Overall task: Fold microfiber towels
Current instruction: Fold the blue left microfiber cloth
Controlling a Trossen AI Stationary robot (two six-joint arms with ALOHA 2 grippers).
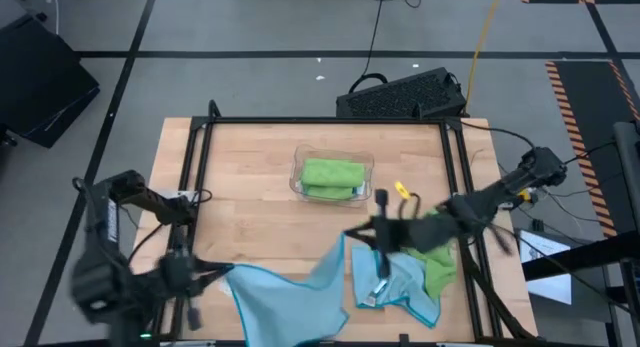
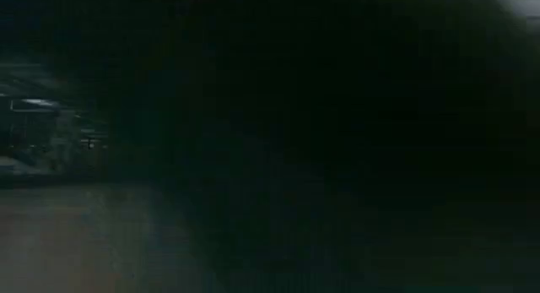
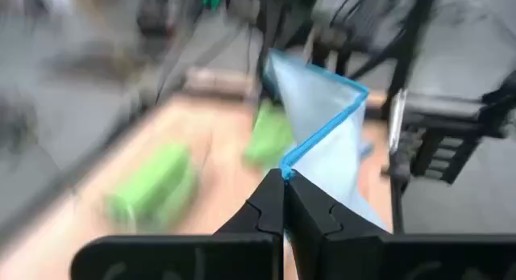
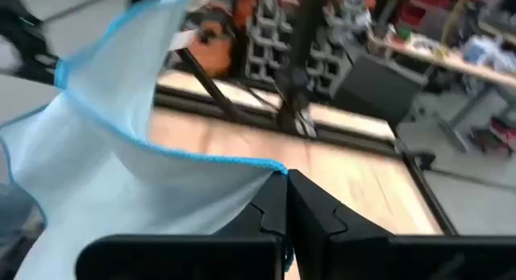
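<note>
A blue towel (image 1: 285, 287) hangs stretched between both arms: the left gripper (image 3: 284, 177) pinches one corner, the right gripper (image 4: 285, 177) pinches the opposite corner, above the surface (image 1: 250, 187).

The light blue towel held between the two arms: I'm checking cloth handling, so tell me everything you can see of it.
The light blue towel is a soft, thin-looking cloth with a brighter blue stitched hem. It hangs off the table, stretched between both grippers: the left gripper is shut on one corner, the right gripper is shut on another. Between them it sags in loose folds near the table's front edge.
</note>
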